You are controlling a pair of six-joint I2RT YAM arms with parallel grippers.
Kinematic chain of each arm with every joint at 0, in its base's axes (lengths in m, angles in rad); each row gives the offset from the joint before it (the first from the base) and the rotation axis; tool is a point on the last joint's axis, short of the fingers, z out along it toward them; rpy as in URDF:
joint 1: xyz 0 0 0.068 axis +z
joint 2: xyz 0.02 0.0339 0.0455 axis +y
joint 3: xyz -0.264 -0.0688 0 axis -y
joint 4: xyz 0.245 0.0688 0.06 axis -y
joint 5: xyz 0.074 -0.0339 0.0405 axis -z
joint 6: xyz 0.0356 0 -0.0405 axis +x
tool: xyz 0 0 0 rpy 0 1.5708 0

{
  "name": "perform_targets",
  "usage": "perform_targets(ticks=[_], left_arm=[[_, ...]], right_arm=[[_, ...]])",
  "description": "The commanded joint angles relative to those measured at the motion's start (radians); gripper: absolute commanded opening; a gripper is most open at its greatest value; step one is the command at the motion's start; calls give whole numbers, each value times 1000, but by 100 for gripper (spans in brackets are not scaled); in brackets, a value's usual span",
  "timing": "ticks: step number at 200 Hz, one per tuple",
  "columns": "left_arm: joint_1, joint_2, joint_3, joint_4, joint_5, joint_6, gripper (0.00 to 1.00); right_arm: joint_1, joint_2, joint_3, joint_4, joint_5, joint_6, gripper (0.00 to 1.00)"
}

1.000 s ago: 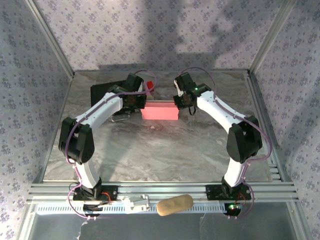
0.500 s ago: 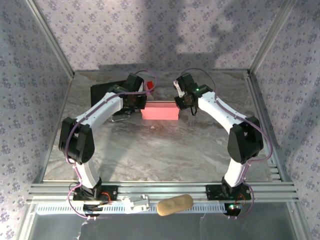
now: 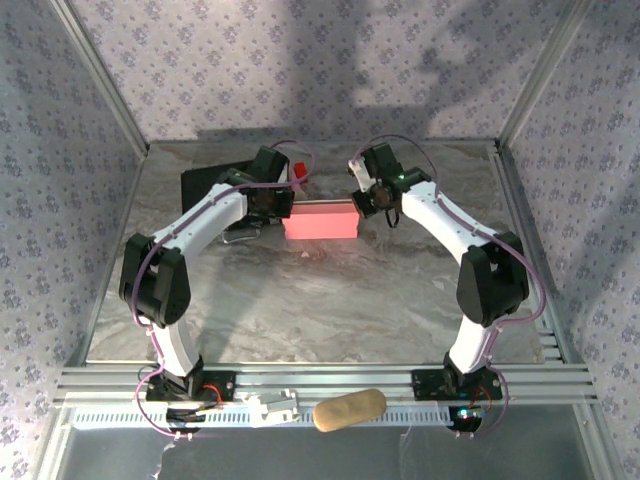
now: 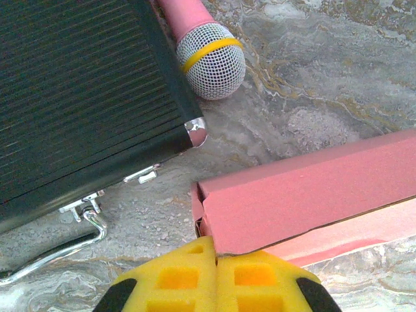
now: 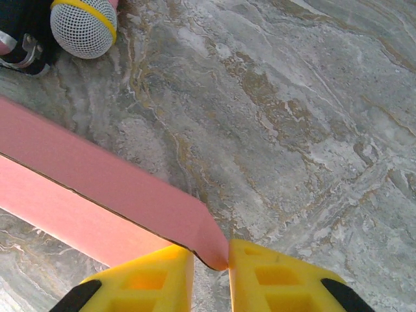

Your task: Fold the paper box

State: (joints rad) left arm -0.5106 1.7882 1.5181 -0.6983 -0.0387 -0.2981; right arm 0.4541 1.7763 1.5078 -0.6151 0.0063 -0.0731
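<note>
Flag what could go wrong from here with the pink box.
The right gripper has only a corner tip of the box between its part-open fingers, so it may slip or crease. The microphone and black case lie close by; a push could knock the box into them.

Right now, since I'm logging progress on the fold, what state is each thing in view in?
paper box: folded into a low box, held up above the table.
left gripper: shut, tips at the box's left end.
right gripper: part open around the box's right corner.
black case: closed, lying flat.
microphone: lying beside the black case.
</note>
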Motion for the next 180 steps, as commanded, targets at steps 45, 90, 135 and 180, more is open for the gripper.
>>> perform_targets(ticks=[45, 90, 135, 180], left_arm=[[-17, 63, -18, -162, 28, 8, 0], [-17, 66, -13, -165, 26, 8, 0], [-17, 64, -15, -163, 23, 2, 0], [-23, 62, -17, -158, 23, -4, 0]], right_arm=[[1, 11, 25, -12, -6, -73, 19], [2, 15, 22, -4, 0, -63, 11], [31, 20, 48, -30, 14, -31, 0], [69, 71, 143, -149, 37, 27, 0]])
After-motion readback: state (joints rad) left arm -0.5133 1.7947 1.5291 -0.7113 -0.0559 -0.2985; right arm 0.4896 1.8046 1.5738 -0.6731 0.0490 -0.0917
